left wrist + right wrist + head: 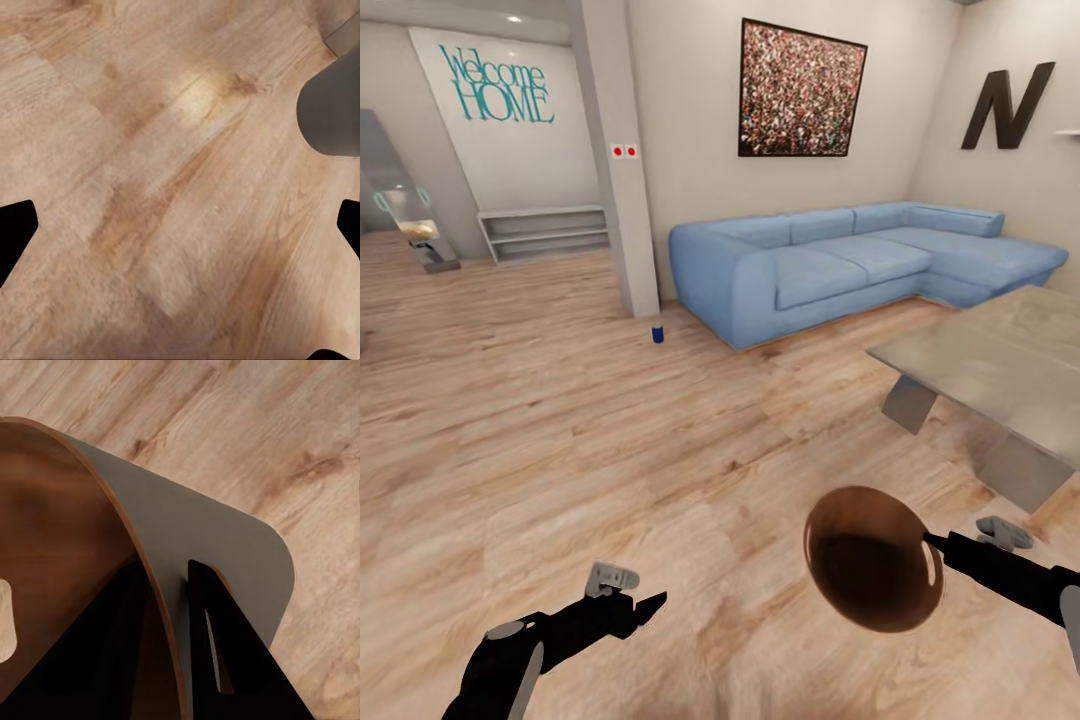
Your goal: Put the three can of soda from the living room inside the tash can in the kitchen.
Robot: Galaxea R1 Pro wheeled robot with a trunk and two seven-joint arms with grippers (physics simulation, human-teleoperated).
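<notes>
We read "Welcome HOME" and letter "N" on walls | blue can on floor just left of sofa, beside pillar | right gripper clamps trash can rim | left gripper wide, empty | table right of sofa front.

The floor is light wood with brown grain streaks. The sofa is pale blue, the soda can darker blue. The tash can is glossy brown inside, grey outside. Both hands are black. The far wall lettering is teal on white.
</notes>
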